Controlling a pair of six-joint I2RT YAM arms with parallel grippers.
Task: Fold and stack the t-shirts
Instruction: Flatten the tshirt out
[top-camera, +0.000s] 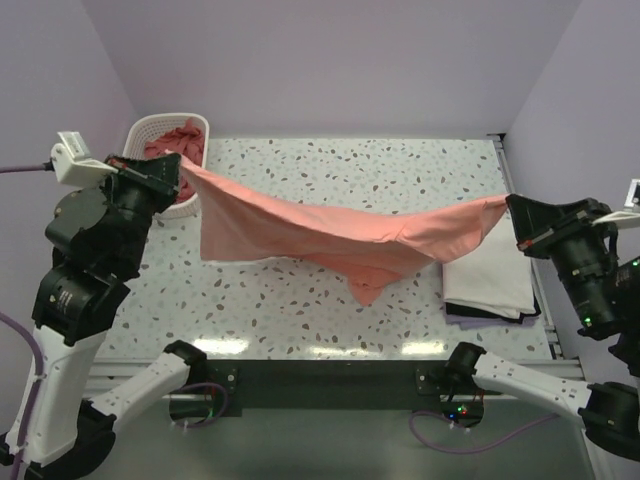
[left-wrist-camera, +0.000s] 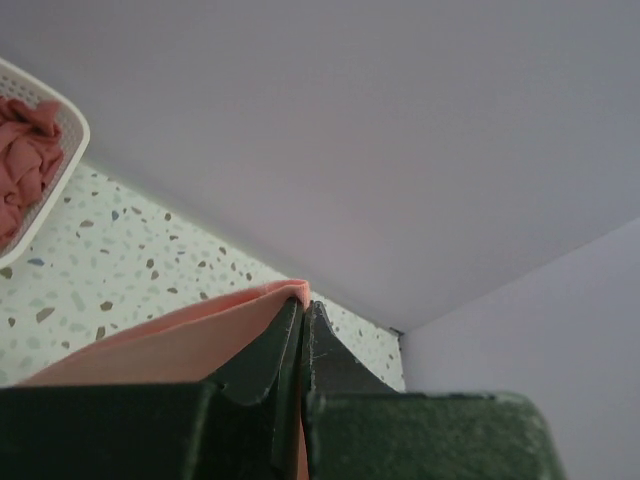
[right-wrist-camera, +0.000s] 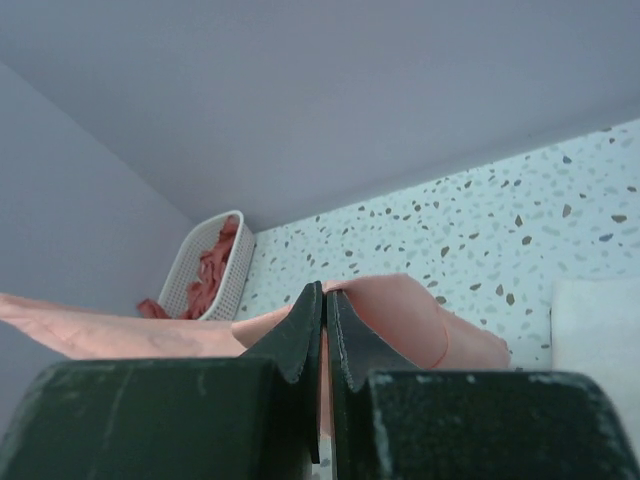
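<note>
A salmon-pink t-shirt (top-camera: 330, 235) hangs stretched in the air between both arms, sagging in the middle above the table. My left gripper (top-camera: 178, 165) is shut on its left corner, next to the basket. My right gripper (top-camera: 513, 208) is shut on its right corner, above the stack. In the left wrist view the pink cloth (left-wrist-camera: 170, 345) comes out between the shut left gripper (left-wrist-camera: 304, 308). The right wrist view shows the pink cloth (right-wrist-camera: 420, 320) pinched in the shut right gripper (right-wrist-camera: 325, 292). A folded white t-shirt (top-camera: 495, 280) tops a small stack at the right.
A white lattice basket (top-camera: 142, 132) with crumpled pink t-shirts (top-camera: 180, 140) stands at the back left corner; the same basket (right-wrist-camera: 190, 270) shows in the right wrist view. The speckled table (top-camera: 300, 160) ends at purple walls behind and at both sides.
</note>
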